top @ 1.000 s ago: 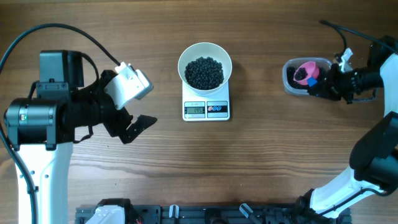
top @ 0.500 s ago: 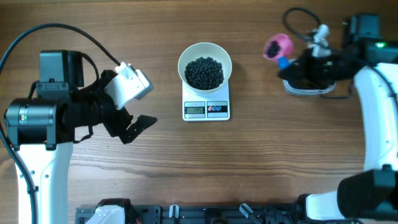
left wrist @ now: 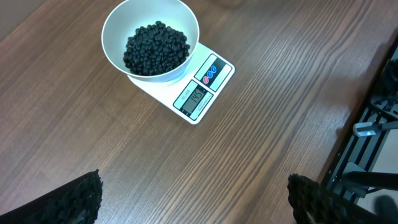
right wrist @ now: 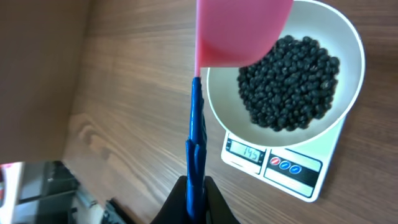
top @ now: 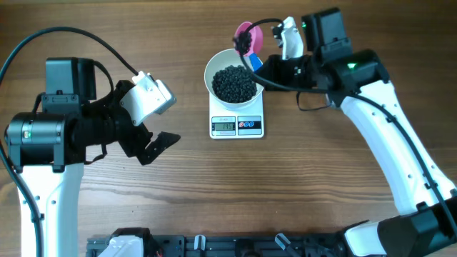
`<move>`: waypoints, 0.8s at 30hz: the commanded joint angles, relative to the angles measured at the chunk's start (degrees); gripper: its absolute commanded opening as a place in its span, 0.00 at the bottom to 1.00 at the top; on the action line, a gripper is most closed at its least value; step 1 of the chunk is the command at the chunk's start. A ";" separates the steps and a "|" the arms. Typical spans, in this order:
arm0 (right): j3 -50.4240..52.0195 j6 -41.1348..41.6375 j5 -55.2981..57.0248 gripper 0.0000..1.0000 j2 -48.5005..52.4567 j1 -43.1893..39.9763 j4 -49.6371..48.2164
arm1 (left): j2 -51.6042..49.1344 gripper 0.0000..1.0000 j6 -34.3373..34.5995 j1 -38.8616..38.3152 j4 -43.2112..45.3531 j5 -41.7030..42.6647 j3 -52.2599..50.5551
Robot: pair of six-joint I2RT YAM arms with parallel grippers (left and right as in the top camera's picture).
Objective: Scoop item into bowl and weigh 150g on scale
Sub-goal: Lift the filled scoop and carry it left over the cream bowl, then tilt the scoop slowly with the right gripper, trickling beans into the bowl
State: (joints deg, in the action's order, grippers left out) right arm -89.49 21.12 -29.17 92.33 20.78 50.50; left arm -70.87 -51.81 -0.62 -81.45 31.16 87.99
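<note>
The left arm (top: 43, 193), along the left edge of the frame, has smooth white links joined by bulky black cylindrical housings, one bearing a small coloured mark. A black cable (top: 71, 32) arcs over it at upper left, and a white box-shaped camera (top: 148, 96) is mounted at its wrist. The left tool (left wrist: 194, 193) has black fingers (left wrist: 78, 199), seemingly rough-textured, though blurred. The right arm (top: 385, 143), at right, is also white with black joints, a green light (top: 351, 68) and a thin black cable loop (top: 268, 25). The right tool (right wrist: 196, 199) is dark.

Scoop (right wrist: 239, 34): cup cut off by top edge; contents hidden.
Scale (top: 237, 126): display digits small overhead.
Left end effector (left wrist: 196, 199): fingers (left wrist: 78, 199) cropped by bottom edge.
</note>
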 commanded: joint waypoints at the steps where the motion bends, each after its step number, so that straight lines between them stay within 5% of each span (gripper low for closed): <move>1: -0.04 0.68 3.91 0.04 -0.44 0.61 -0.35 | 0.20 1.00 -0.90 0.42 -0.04 0.00 0.81; 24: 0.11 -4.96 11.21 0.04 1.22 1.90 5.46 | 0.20 1.00 -0.92 0.42 -0.04 0.00 0.81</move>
State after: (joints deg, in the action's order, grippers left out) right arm -89.49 18.98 -20.40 92.66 22.13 54.37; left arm -70.87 -51.81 -0.62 -81.45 31.16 87.99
